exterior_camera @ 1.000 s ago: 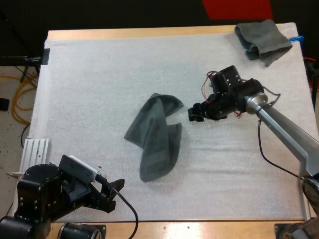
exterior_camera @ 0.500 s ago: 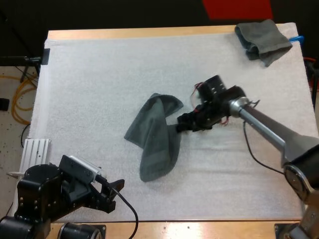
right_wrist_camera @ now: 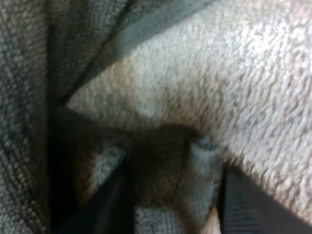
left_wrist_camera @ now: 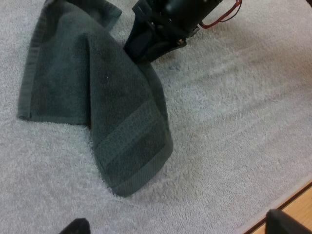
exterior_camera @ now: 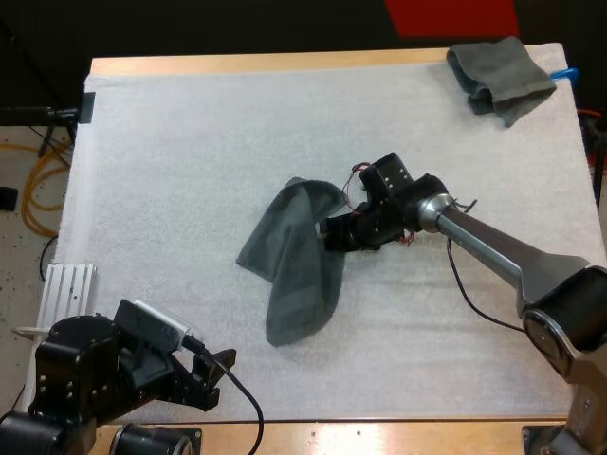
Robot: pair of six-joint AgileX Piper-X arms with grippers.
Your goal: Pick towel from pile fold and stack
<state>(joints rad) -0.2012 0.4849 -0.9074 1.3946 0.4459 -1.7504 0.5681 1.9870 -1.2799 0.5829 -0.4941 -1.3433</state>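
At lower left the left gripper (exterior_camera: 216, 377) sits idle as before, fingers apart. The towel (exterior_camera: 289, 265) lies crumpled mid-frame on the mat (exterior_camera: 190, 171). The right gripper (exterior_camera: 334, 233) has slid in from the right to the towel's right edge, fingers spread, probably for a pinch. Cloth lies between them. A second towel (exterior_camera: 500, 74) lies at upper right.

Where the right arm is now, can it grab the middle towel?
Probably yes: the right gripper sits open at the crumpled towel's edge, with nothing between them on the mat.
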